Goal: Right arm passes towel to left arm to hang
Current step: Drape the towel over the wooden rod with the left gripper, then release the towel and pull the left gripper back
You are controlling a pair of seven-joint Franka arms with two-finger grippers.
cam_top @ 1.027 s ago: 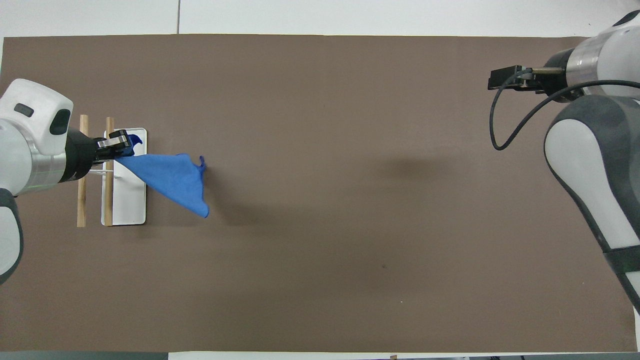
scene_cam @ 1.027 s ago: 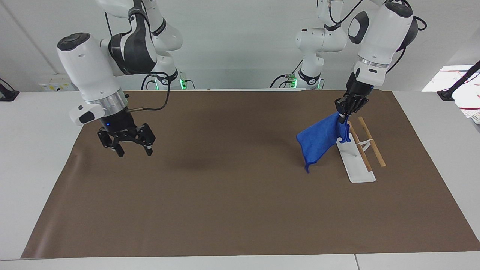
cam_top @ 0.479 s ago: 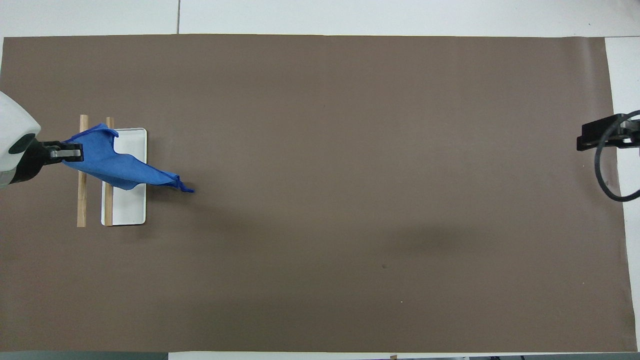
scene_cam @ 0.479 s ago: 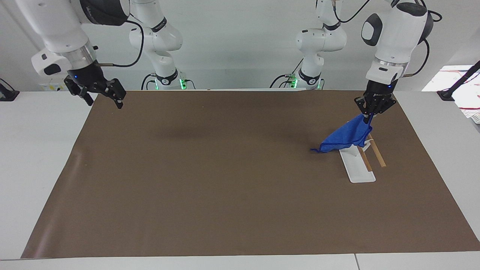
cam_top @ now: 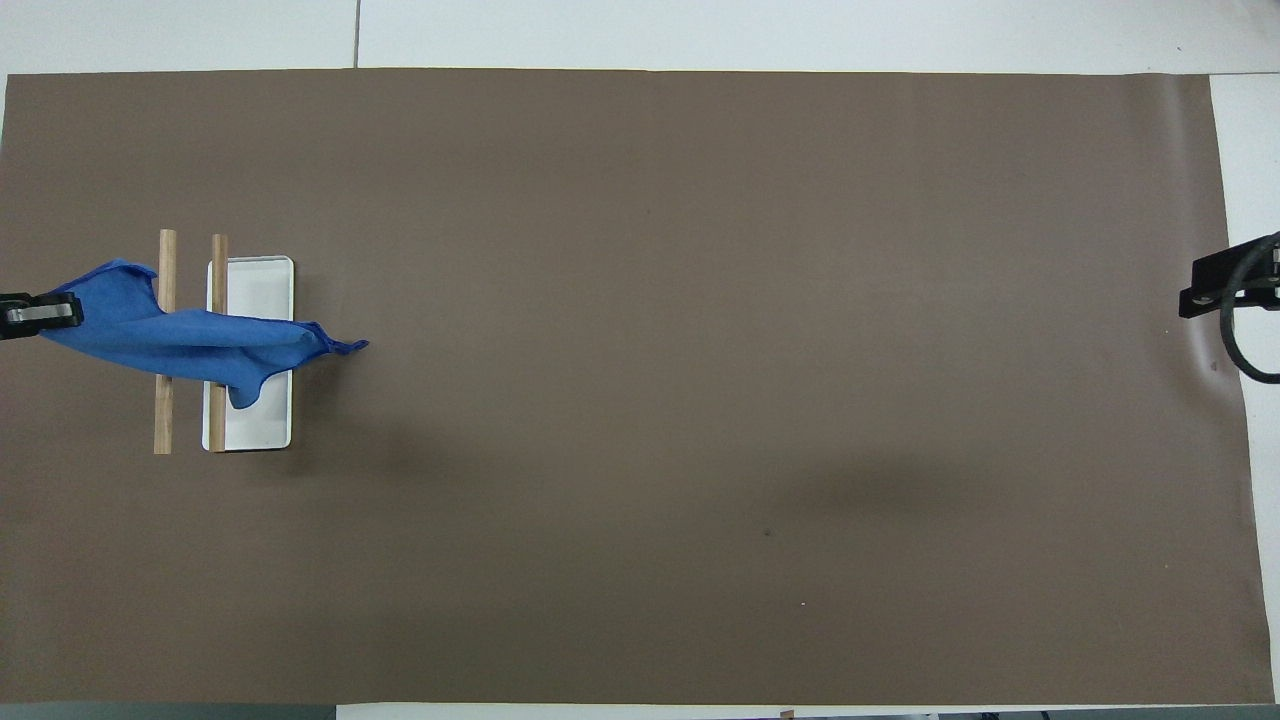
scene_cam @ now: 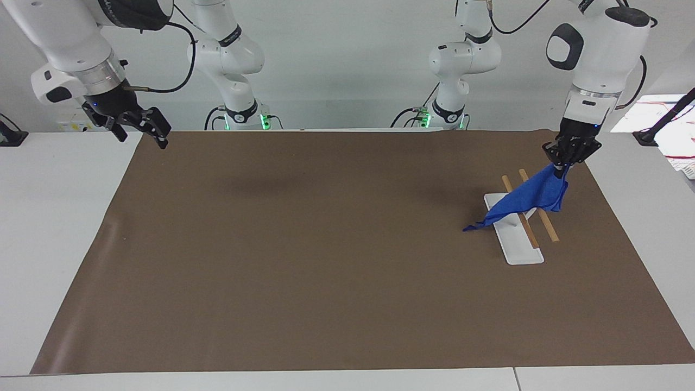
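Observation:
The blue towel (scene_cam: 529, 198) hangs from my left gripper (scene_cam: 564, 161), which is shut on its upper corner. The towel lies across both wooden rods (scene_cam: 545, 224) of a small rack with a white base (scene_cam: 518, 250). Its free tip points toward the table's middle. In the overhead view the towel (cam_top: 190, 340) spans both rods (cam_top: 165, 410), and the left gripper (cam_top: 30, 312) sits at the picture's edge. My right gripper (scene_cam: 140, 134) is open and empty. It is raised over the mat's edge at the right arm's end, and only partly in the overhead view (cam_top: 1215, 288).
A brown mat (scene_cam: 326, 244) covers most of the white table. The rack stands on it toward the left arm's end. Papers and a black stand (scene_cam: 668, 125) lie off the mat at that end.
The left gripper has drawn the towel toward the left arm's end, so it now lies across both rods. The right gripper has risen and pulled back to the mat's short edge.

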